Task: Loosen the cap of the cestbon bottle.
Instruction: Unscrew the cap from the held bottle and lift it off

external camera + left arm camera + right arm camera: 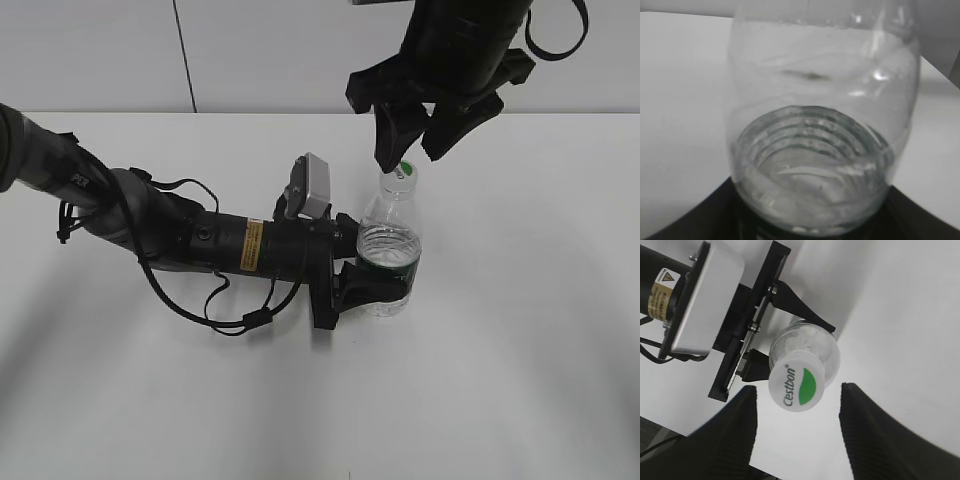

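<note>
The cestbon bottle [389,250] stands upright near the middle of the white table [520,380], its lower body clamped by the left gripper [372,280], whose jaws close around the green label band from the 9 o'clock side. The right gripper [420,135] hangs directly above with its jaws spread, the cap [401,172] just below its tips; in the right wrist view the cap [796,382] sits between the two dark fingers [730,435] but touches neither, and lies nearer the finger at 9 o'clock than the one at 3 o'clock. That offset is the main risk: if the jaws close as they stand, one finger would likely meet the cap first and push the neck sideways, tilting the bottle in the left grip. The thin, ribbed wall could also buckle or turn inside the left jaws once twisting starts, so the cap would spin the whole bottle instead of loosening.
</note>
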Robot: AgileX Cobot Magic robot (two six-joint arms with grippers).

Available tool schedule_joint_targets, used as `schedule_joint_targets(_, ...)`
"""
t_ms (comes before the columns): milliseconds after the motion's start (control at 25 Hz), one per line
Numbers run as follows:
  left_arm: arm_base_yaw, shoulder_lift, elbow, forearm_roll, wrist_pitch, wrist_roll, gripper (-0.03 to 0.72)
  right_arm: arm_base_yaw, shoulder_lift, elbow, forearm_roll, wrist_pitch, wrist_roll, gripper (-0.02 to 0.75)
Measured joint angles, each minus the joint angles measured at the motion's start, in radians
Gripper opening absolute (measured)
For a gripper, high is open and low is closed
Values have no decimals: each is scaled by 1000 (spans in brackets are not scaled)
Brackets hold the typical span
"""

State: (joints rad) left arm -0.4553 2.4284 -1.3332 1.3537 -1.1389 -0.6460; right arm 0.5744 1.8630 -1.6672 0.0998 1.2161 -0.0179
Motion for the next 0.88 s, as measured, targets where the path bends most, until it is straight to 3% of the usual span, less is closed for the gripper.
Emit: schedule_joint_targets(880, 0, 0, -1, 0, 0, -1, 391, 0, 57, 0, -5, 0, -2, 412)
